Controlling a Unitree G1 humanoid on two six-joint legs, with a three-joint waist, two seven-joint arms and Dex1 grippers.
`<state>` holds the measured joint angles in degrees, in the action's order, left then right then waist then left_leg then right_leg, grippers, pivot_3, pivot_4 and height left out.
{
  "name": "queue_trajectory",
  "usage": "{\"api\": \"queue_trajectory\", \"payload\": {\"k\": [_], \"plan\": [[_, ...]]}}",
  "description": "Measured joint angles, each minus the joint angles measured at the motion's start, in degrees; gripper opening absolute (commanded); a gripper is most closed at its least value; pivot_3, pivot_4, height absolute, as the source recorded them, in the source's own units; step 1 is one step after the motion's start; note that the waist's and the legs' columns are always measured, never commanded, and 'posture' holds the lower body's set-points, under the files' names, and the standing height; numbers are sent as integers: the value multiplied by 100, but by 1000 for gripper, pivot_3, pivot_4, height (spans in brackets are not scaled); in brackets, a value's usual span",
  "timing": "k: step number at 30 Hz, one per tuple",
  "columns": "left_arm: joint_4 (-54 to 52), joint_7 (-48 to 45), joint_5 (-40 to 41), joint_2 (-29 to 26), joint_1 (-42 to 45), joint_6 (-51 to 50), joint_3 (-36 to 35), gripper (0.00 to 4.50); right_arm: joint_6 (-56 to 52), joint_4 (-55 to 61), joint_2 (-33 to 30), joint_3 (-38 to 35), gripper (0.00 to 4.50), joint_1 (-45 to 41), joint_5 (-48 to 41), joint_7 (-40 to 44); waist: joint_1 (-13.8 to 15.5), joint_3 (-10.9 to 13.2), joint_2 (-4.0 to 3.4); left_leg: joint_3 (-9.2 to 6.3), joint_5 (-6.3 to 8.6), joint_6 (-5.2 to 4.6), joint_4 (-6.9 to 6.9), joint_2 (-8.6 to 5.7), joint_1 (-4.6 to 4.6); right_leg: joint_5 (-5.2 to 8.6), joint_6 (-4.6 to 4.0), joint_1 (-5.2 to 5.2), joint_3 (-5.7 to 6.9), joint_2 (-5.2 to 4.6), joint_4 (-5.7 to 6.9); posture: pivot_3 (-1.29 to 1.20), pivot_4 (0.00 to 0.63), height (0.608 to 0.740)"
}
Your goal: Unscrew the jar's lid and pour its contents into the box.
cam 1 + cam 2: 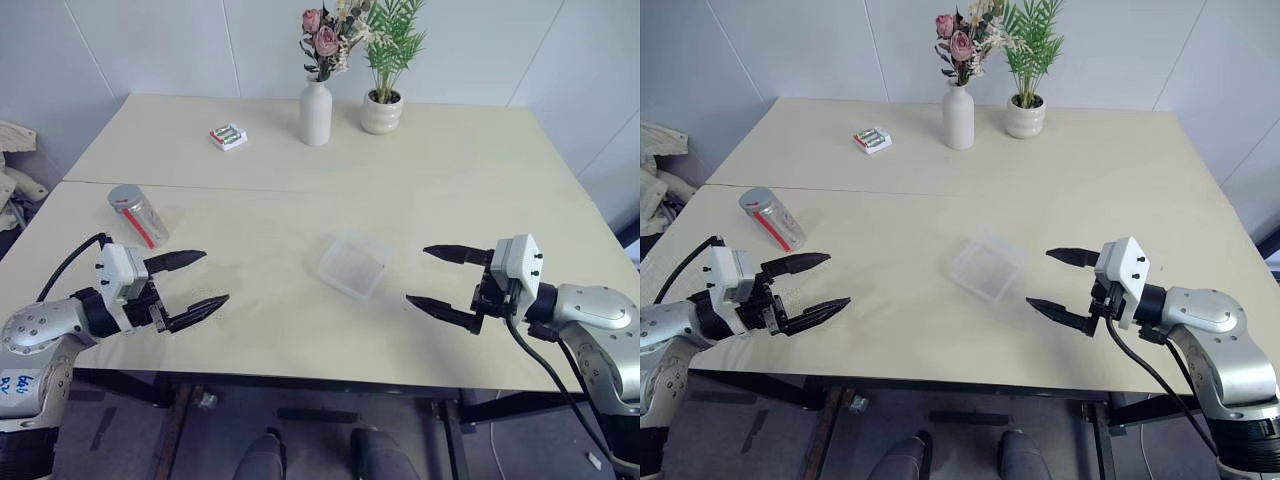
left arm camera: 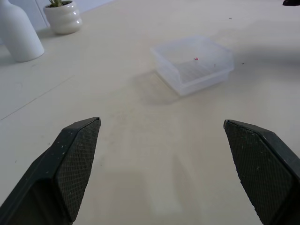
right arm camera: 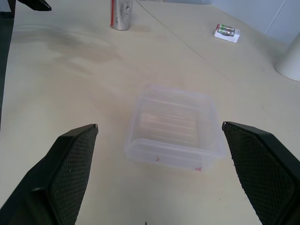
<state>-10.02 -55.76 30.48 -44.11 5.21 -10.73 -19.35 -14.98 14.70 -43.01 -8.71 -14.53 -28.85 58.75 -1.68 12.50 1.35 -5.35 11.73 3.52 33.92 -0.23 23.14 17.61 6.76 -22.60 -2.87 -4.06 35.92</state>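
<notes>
Hovering with jaws spread and empty, left gripper (image 1: 194,285) and right gripper (image 1: 434,276) flank the box (image 1: 354,263); the jar (image 1: 137,214) stands capped, untouched.

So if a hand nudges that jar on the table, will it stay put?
Probably not. The jar looks small and upright, so a high push may tip it. Its round, smooth-looking body would likely roll afterwards. It may be light, so it could skid first.

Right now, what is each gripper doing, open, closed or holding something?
Left gripper: open, holding nothing.
Right gripper: open, holding nothing.
</notes>
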Motion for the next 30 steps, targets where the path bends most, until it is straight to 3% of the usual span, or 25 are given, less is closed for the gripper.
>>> {"api": "queue_trajectory", "payload": {"k": [6,12,15,17,22,30], "plan": [[-356,533,-192,285,-542,94,-254,4487,246,-549,310,431,4500,-619,134,229,-10,0,0,15,1,-2,1,6,-6,-2,-3,-1,-19,6,-2,0,150,740],[-884,2292,-709,1501,-1290,119,-704,4487,397,-1075,1098,1087,4500,-1485,241,471,7,-1,2,24,5,-6,11,10,-6,-25,27,-6,-32,17,3,0,150,740],[-888,3522,-998,2504,-1294,336,-1050,4487,497,-1289,1757,1370,4500,-1978,238,520,4,-4,6,27,5,-6,23,11,-6,-36,32,-3,-35,19,2,0,150,740],[-701,4085,-1222,2805,-1261,475,-1120,4487,498,-1327,2208,1622,4500,-2238,237,531,7,-6,9,24,2,-2,27,15,-7,-41,31,-3,-35,29,5,0,150,740],[-136,4475,-1505,2699,-881,700,-1154,4487,507,-1544,2668,1960,4500,-2625,288,605,66,-9,14,18,-3,3,30,17,-5,-50,17,-1,-33,38,-1,0,150,740],[1690,4725,-1652,2126,903,1088,-1069,4487,605,-1786,2678,1953,4500,-2976,373,691,45,-15,22,24,-14,5,24,19,-4,-68,24,-7,-34,40,-1,0,150,740]]}}
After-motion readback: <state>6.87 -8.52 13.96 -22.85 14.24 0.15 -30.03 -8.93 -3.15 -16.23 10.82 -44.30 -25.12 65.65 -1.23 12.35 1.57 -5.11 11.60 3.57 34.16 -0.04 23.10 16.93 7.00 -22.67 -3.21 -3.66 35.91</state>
